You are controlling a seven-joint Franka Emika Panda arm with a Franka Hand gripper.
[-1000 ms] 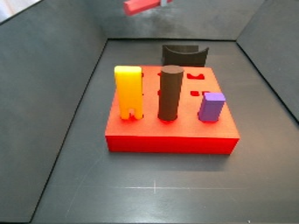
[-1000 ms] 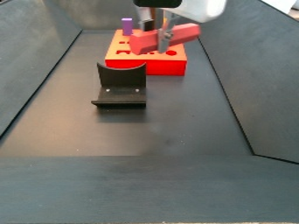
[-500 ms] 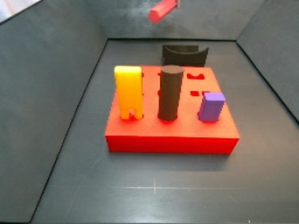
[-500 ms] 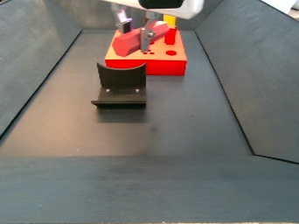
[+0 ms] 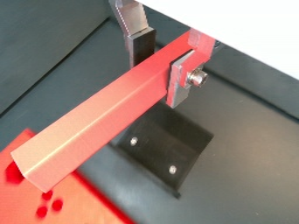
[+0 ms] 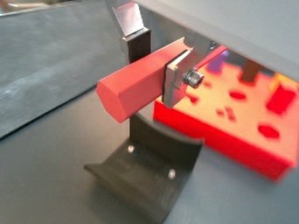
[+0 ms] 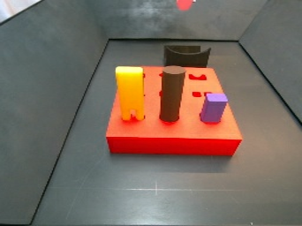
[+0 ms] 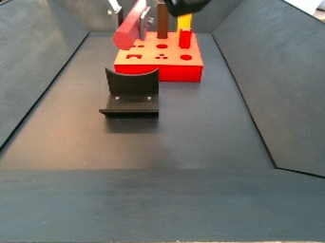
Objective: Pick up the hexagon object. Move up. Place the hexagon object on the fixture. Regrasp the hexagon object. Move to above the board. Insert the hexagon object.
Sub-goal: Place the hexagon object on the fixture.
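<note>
1. The gripper [image 5: 160, 63] hangs high over the dark surface [image 8: 165, 142], its fingers [image 5: 181, 77] clamped on the hexagon object [image 5: 100, 125], which juts out sideways from between them.
2. Below the fingers sits the fixture [image 6: 146, 166] (notch up, nothing on it).
3. Beyond it lies the board [image 8: 168, 63], with its yellow peg [image 7: 129, 92], brown cylinder [image 7: 172, 94] and purple peg [image 7: 214, 107].

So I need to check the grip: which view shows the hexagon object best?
A wrist view: the hexagon object spans the frame, clamped in the gripper. In a side view it's partly visible; in another, a sliver.
</note>
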